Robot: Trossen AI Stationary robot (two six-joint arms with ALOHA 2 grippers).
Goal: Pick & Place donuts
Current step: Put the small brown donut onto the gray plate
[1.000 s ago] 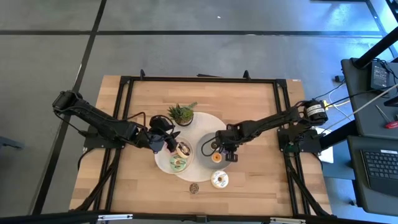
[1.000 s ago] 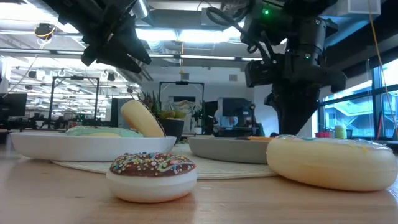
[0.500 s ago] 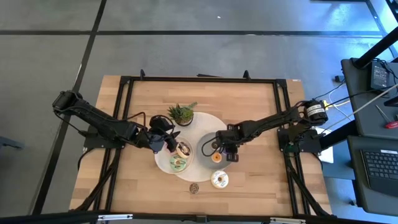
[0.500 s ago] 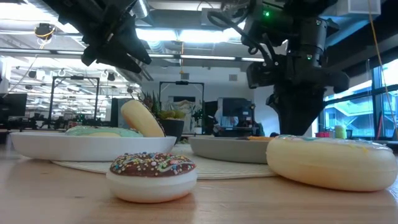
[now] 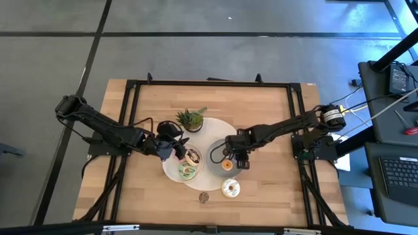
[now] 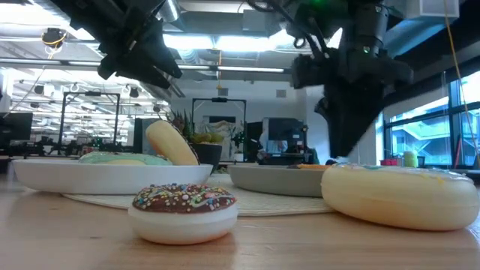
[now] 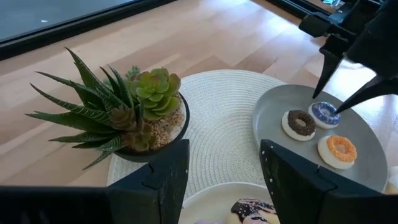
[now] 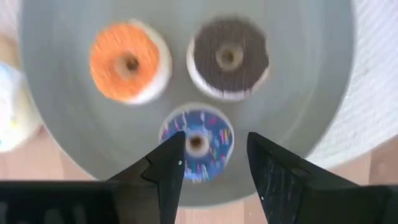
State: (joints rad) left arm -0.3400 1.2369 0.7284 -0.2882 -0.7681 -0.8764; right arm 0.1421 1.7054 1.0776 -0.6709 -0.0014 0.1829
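A grey plate point(image 8: 311, 99) holds three donuts lying flat: orange point(image 8: 129, 62), chocolate brown point(image 8: 228, 58) and blue point(image 8: 197, 142). My right gripper point(image 8: 213, 140) hangs open just above the blue one, one finger to each side of it and pointing down. My left gripper point(image 7: 221, 186) hovers open over the white plate point(image 5: 173, 168), touching nothing. On that plate a green donut point(image 5: 187, 172) lies flat and a sprinkled one point(image 5: 193, 156) leans up on its edge. A pale donut point(image 5: 230, 188) and a small chocolate sprinkled donut point(image 5: 204, 196) rest on the bare wood.
A potted succulent point(image 7: 134, 112) stands on the round woven mat point(image 7: 230, 124) just beyond the white plate. Both plates sit on that mat. Bare wooden table lies toward the near, left and right edges, inside the black frame rails point(image 5: 130, 130).
My right gripper has risen above the grey plate, with the blue donut left lying flat on the plate beneath it.
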